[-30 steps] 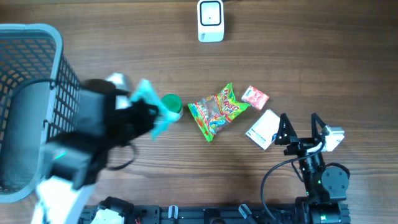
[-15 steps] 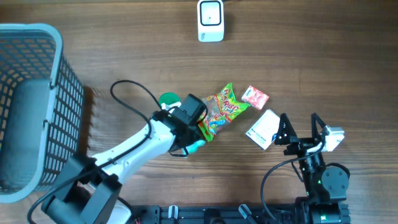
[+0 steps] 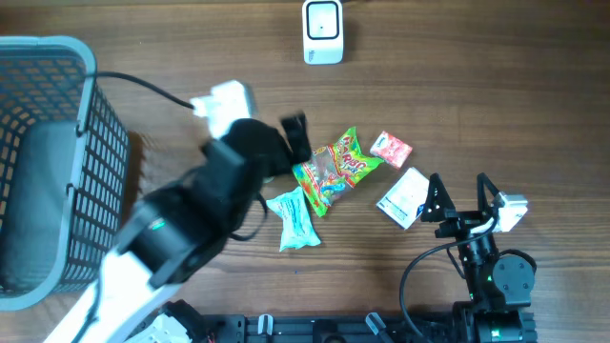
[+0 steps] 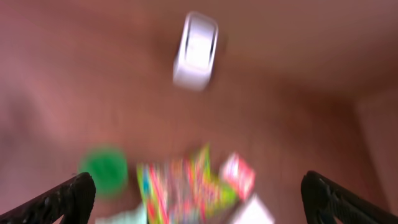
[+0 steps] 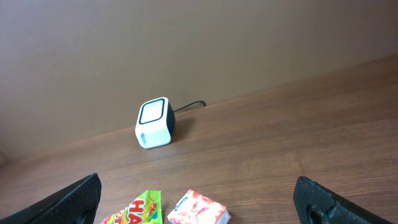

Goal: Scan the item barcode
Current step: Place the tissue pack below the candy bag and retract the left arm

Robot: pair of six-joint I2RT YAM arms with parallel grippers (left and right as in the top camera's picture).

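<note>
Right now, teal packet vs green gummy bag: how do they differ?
The teal packet is plain and pale; the green gummy bag is multicoloured. The teal packet is narrower and nearer the robot; the green gummy bag nearer the scanner. Both lie loose on the table.

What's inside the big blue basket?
Only the basket's dark floor shows through its open top; no item is visible. The left arm crosses its lower right edge, so that bit cannot be checked.
</note>
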